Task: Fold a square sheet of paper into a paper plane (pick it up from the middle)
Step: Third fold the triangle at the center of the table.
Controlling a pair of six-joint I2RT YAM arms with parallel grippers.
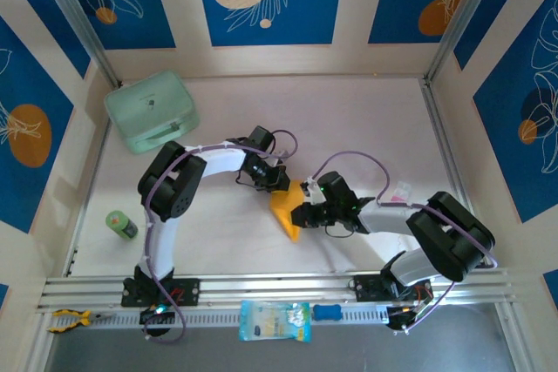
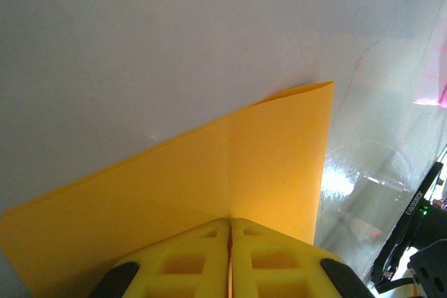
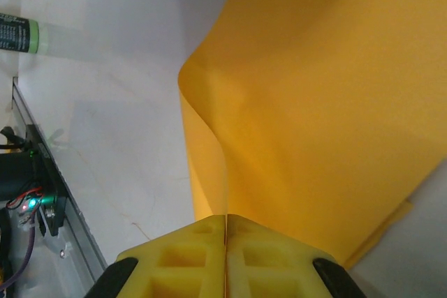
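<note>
From the top camera, the square sheet of paper (image 1: 286, 212), already a creased, pointed shape, sits mid-table (image 1: 366, 119) between the two grippers. The left gripper (image 1: 281, 182) meets its far edge and the right gripper (image 1: 305, 213) its right side. The point reaches past both sets of jaws toward the near rail. With both arms on one thin sheet, any pull in opposite directions could probably tear it or drag it out of one pinch.

In the left wrist camera, the jaws are pressed together on the sheet's edge. The paper spreads flat ahead of them, with a faint fold line running straight out from the seam. The pinch looks shallow, so a sideways tug may let the edge slip free.

In the right wrist camera, the jaws are likewise closed on the paper. Just ahead and left of them the sheet bulges in a loose curl. Pressing down now could set a stray crease off the centre line.
</note>
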